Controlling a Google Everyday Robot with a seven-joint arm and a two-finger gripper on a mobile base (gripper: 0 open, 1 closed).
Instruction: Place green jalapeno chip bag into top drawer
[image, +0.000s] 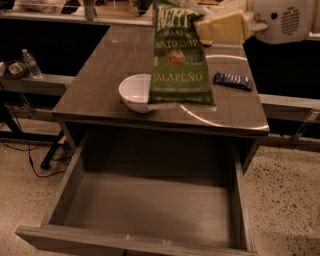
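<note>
The green jalapeno chip bag (179, 60) hangs upright in the air over the table, its lower edge near the table's front edge. My gripper (212, 27) holds it by its top right corner, with the cream-coloured fingers (225, 27) closed on the bag. The white arm reaches in from the upper right. The top drawer (145, 205) is pulled fully open below the table front, wide and shallow, with nothing inside it. The bag hides part of the table behind it.
A white bowl (134, 92) sits on the table (95, 95) just left of the bag. A small dark blue wrapped bar (233, 80) lies at the right. A water bottle (31, 63) stands on a shelf at the left. Cables lie on the floor at the left.
</note>
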